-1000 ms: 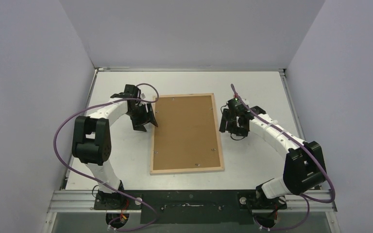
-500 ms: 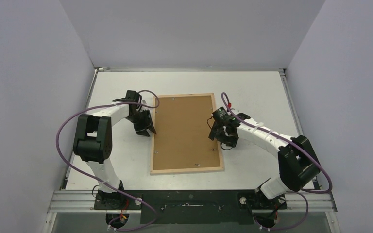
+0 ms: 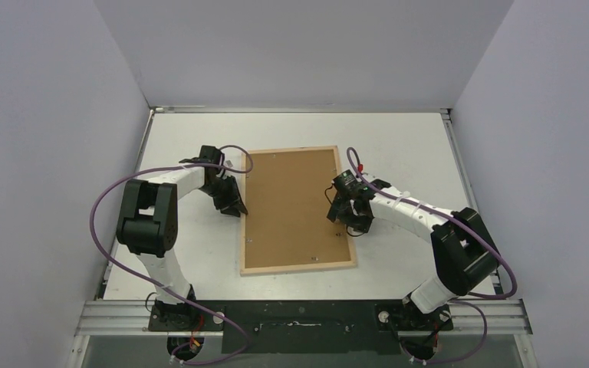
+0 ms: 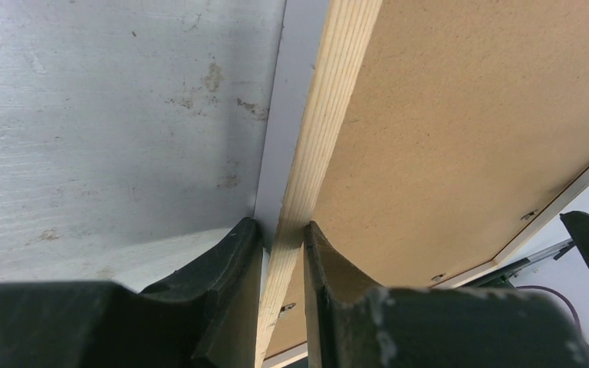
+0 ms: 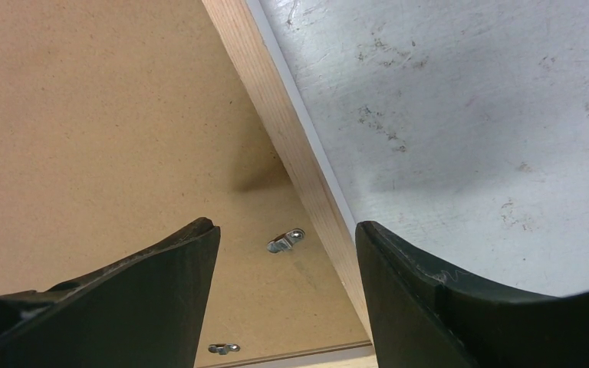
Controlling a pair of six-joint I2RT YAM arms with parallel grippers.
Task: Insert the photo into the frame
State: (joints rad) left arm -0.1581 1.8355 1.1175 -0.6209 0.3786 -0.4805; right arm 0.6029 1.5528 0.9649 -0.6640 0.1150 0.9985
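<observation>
The frame (image 3: 297, 267) lies face down on the white table, with its pale wood rim around a brown hardboard back (image 3: 291, 203). The photo is not in view. My left gripper (image 3: 237, 207) is shut on the frame's left rim (image 4: 330, 100), one finger outside the rim and one on the hardboard (image 4: 460, 115). My right gripper (image 3: 344, 218) is open over the right rim (image 5: 276, 123). One finger is above the hardboard (image 5: 84, 115) and the other is above the table. A small metal clip (image 5: 285, 241) lies between them.
More metal clips sit near the frame's edges, one by the near rim (image 5: 223, 349). The white table (image 3: 406, 146) is scuffed and walled by grey panels at the left, back and right. The arm bases stand on a black rail (image 3: 299, 322) at the near edge.
My right gripper has moved left from beside the frame to over its right rim. My left gripper has moved slightly nearer along the left rim. The frame has turned slightly.
</observation>
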